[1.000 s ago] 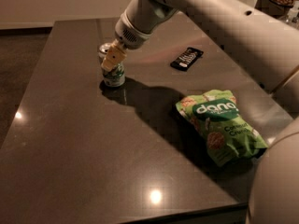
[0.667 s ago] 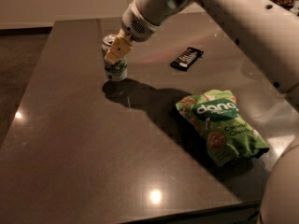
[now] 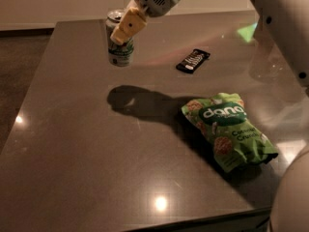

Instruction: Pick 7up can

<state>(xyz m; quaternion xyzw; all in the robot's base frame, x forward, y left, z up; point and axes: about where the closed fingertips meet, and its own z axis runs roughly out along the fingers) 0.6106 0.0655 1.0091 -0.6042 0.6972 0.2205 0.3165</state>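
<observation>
The hand (image 3: 123, 32) is clamped across the upper body of the small cylindrical white-and-green metal 7up can (image 3: 119, 55), which keeps it upright. The can's shadow lies detached from it on the dark glossy tabletop (image 3: 72, 144), so a lift is judged under way. The can hides the hand's far side. The green crinkled snack bag (image 3: 227, 129) lies well apart from the hand.
</observation>
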